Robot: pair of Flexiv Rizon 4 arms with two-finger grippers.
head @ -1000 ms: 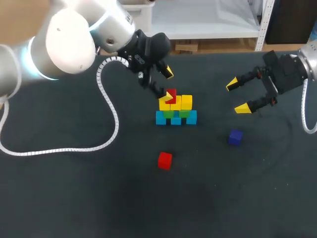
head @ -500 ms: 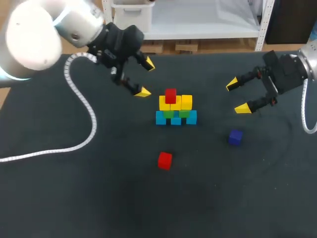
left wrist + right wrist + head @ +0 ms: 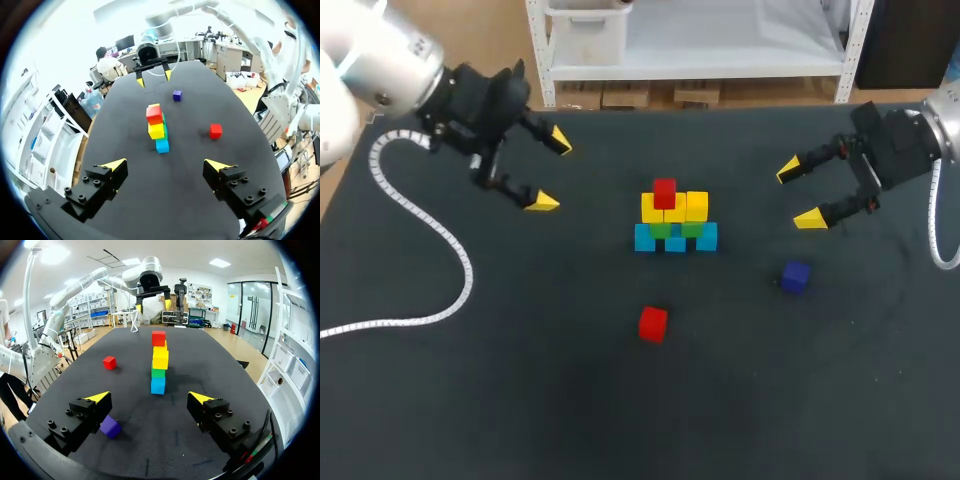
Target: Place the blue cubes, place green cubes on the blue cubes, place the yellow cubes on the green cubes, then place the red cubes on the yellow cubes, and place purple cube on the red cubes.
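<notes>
- Two end effectors show in the head view, and both are empty. Your left end effector point(image 3: 551, 171) hangs with its fingers spread wide, well apart from the stack point(image 3: 675, 222). Your right end effector point(image 3: 798, 195) is spread just as wide on the stack's other side. The stack runs blue cubes point(image 3: 675, 241), green cubes point(image 3: 661, 230), yellow cubes point(image 3: 697, 206), with one placed red cube point(image 3: 664, 192) on top. A loose red cube point(image 3: 653, 323) lies on the table point(image 3: 470, 400), apart from the stack on the camera's side. The purple cube point(image 3: 796, 276) lies near your right end effector.
- In the left wrist view, nothing sits between the parted fingers. The stack stands well ahead, with the loose red cube point(image 3: 215, 131) off to one side of it and the purple cube point(image 3: 177, 95) beyond.
- In the right wrist view, the fingers are again wide and hold nothing. The purple cube point(image 3: 110, 426) lies just beside one finger, and the loose red cube point(image 3: 109, 362) lies farther ahead.
- You are, I judge, midway through the red layer. The next move calls for lowering over the loose red cube, closing on it squarely, and setting it beside the placed red cube without nudging the yellows. The purple cube goes last.
</notes>
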